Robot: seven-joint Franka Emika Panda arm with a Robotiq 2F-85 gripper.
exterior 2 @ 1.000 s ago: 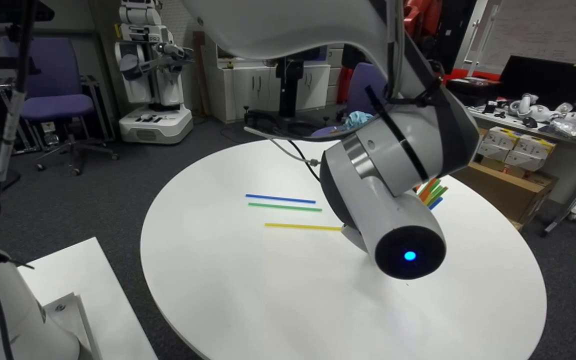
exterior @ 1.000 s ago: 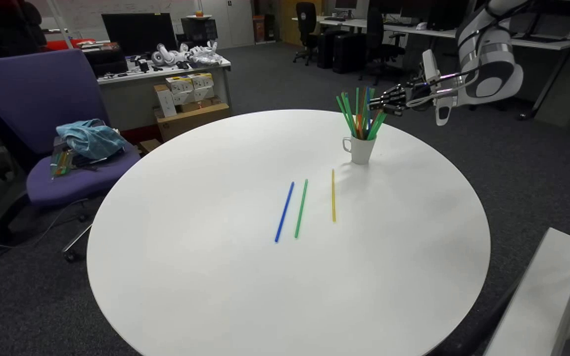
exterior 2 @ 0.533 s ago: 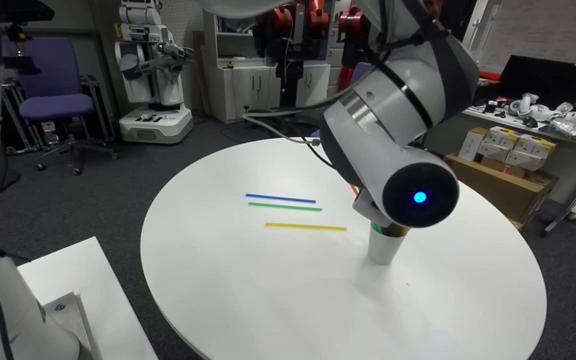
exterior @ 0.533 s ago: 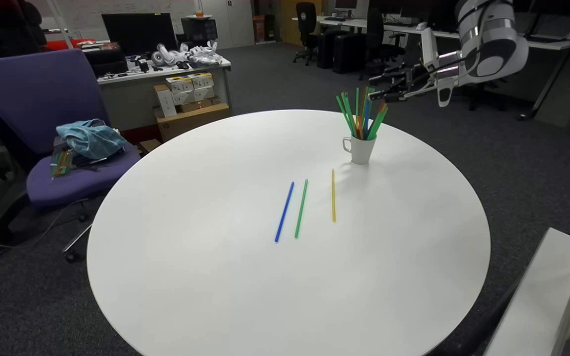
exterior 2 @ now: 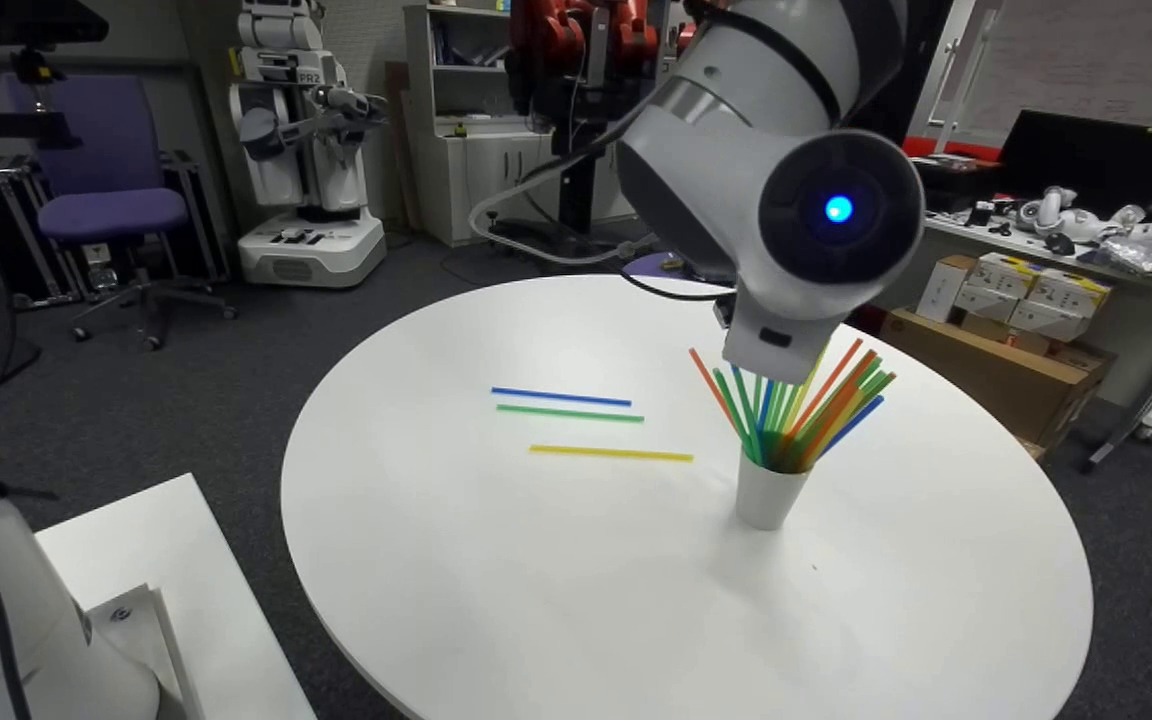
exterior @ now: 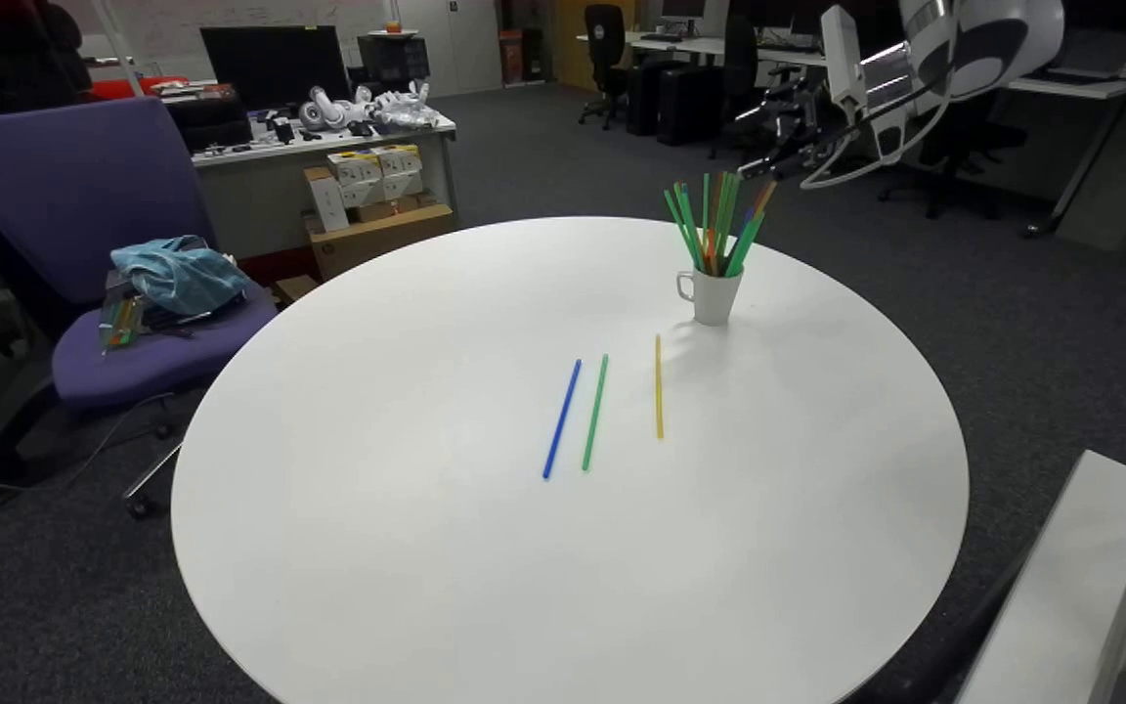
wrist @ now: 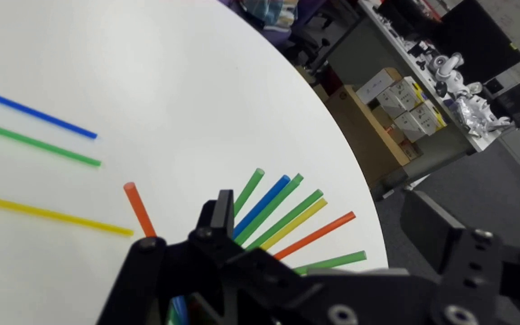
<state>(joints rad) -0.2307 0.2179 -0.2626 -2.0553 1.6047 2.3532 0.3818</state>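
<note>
Near the tops of the smooth, round straws (exterior 2: 796,445), your gripper (wrist: 324,220) stands with its dark, blocky fingers (wrist: 218,216) spread wide; whether a finger touches one, you cannot tell. These straws fan out of a white mug (exterior: 715,301), which narrows to its base. On the round, smooth white table (exterior: 377,548) you see also three straight ones: a blue straw (exterior: 562,420), a green straw (exterior: 595,411) and, closer to the mug, a yellow straw (exterior: 659,386).

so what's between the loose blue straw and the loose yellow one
A loose green straw lies between them, touching neither, in both exterior views and the wrist view.
</note>
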